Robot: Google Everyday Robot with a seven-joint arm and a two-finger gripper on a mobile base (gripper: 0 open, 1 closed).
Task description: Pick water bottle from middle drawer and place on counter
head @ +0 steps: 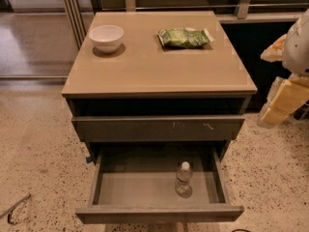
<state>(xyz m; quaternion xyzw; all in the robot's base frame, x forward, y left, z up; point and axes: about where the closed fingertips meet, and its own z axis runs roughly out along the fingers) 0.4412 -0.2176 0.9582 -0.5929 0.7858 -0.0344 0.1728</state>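
The square tan-beige counter top [159,66] looks smooth, with a soft satin sheen and a thin lighter edge. On it, the small round white bowl [106,36] is glossy like glazed ceramic, and the flat green snack packet [184,37] is crinkled, shiny film. The wide dark grey-brown middle drawer [159,213] is matt; the drawer front above it [145,128] shows pale scratches. The small water bottle [183,180] is clear ribbed plastic with a white cap. The speckled stone floor [38,144] looks polished. At the right edge, the pale yellowish gripper [282,105] looks like matt plastic.

One water bottle [183,180], bowl [106,36], packet [185,37], gripper [282,103] at right.
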